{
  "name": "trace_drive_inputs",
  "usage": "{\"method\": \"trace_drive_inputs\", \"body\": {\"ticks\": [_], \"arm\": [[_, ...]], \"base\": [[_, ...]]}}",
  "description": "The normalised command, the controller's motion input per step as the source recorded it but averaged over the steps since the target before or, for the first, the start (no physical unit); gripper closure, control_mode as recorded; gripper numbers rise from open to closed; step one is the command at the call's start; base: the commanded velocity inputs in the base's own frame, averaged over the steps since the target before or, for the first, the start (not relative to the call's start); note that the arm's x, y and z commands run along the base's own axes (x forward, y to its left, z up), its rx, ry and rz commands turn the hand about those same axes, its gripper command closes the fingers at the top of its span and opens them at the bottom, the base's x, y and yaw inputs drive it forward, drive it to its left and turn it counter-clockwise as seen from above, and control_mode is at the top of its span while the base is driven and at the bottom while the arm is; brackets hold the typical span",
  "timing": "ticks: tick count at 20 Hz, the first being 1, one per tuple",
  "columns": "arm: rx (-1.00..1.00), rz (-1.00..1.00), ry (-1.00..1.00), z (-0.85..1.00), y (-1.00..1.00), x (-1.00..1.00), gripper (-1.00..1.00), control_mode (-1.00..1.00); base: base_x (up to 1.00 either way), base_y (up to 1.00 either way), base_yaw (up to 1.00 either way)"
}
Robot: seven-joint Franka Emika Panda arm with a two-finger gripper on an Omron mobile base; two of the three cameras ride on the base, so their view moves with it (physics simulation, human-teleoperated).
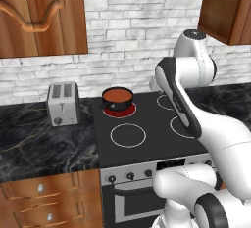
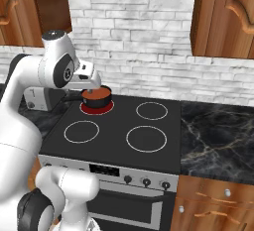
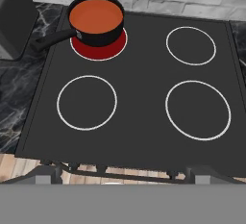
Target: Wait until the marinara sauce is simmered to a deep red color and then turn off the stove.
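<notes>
Gripper: jaws stand wide apart, holding nothing; its two finger tips show at the bottom of the hand view, high above the front edge of the stove.
Stove: black glass cooktop directly below and ahead of the gripper, four white-ringed burners; the far-left burner glows red.
Knobs: a row of small dark knobs on the steel front panel, below the gripper and just past the cooktop's front edge.
Saucepan: small, round, black, upright on the glowing burner, ahead of the gripper and to its left; short handle points left.
Marinara sauce: smooth orange-red disc inside the saucepan, well apart from the gripper.
Toaster: silver, two slots, on the dark marble table left of the stove, beyond the saucepan's handle.
Wall: white brick behind the stove, farthest from the gripper; wooden cabinets hang on either side.
Writing: no brand or label can be read; marks on the stove's panel are too small to tell.
</notes>
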Motion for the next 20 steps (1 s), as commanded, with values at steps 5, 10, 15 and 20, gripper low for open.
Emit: {"method": "trace_drive_inputs", "body": {"ticks": [5, 10, 15, 20], "arm": [[0.00, 0.00, 0.00, 0.00, 0.00, 0.00, -1.00, -1.00], [0.00, 0.00, 0.00, 0.00, 0.00, 0.00, -1.00, -1.00], [0.00, 0.00, 0.00, 0.00, 0.00, 0.00, -1.00, -1.00], [0.00, 0.00, 0.00, 0.00, 0.00, 0.00, -1.00, -1.00]], "base": [[0.00, 0.00, 0.00], [0.00, 0.00, 0.00], [0.00, 0.00, 0.00], [0.00, 0.00, 0.00]]}}
